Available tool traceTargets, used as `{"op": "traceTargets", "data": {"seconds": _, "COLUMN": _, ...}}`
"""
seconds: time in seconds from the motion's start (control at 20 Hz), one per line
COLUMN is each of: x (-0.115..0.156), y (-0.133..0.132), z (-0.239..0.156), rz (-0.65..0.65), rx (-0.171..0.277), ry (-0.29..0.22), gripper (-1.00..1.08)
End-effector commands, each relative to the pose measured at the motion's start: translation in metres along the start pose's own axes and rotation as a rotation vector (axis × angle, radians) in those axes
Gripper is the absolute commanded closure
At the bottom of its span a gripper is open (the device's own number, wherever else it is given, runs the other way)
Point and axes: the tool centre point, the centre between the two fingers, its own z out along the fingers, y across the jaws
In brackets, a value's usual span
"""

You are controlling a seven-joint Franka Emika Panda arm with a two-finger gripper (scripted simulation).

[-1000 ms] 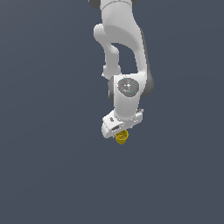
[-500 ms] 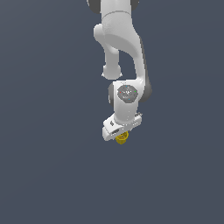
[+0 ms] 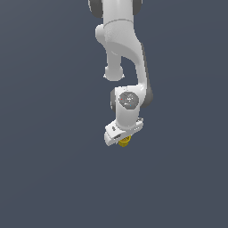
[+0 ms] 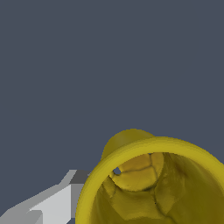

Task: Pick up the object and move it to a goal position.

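The object (image 3: 125,142) is a small yellow cup that shows just under the white hand of the arm, in the middle of the exterior view. My gripper (image 3: 123,140) sits around it and appears shut on it; the hand hides only the upper part of the cup. The wrist view looks straight into the object (image 4: 154,174) from very close: a thick yellow rim and a hollow inside fill much of the picture. One grey-white finger (image 4: 51,204) lies right against the cup's outer wall. The other finger is hidden.
The white arm (image 3: 126,53) comes down from the top of the exterior view to the wrist joint (image 3: 128,100). Around it is only a uniform dark grey-blue background.
The wrist joint has come down and drifted slightly toward the exterior view's left. The hand has tilted, and the yellow cup stays under it, in the same place as before.
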Motion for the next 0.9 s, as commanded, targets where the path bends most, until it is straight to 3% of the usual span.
{"op": "traceTargets", "data": {"seconds": 0.0, "x": 0.0, "y": 0.0, "z": 0.001, "rz": -0.001, "rx": 0.0, "ry": 0.0, "gripper": 1.08}}
{"op": "traceTargets", "data": {"seconds": 0.5, "x": 0.001, "y": -0.001, "z": -0.003, "rz": 0.0, "rx": 0.0, "ry": 0.0, "gripper": 1.08}}
{"op": "traceTargets", "data": {"seconds": 0.85, "x": 0.013, "y": -0.013, "z": -0.032, "rz": 0.0, "rx": 0.0, "ry": 0.0, "gripper": 1.08}}
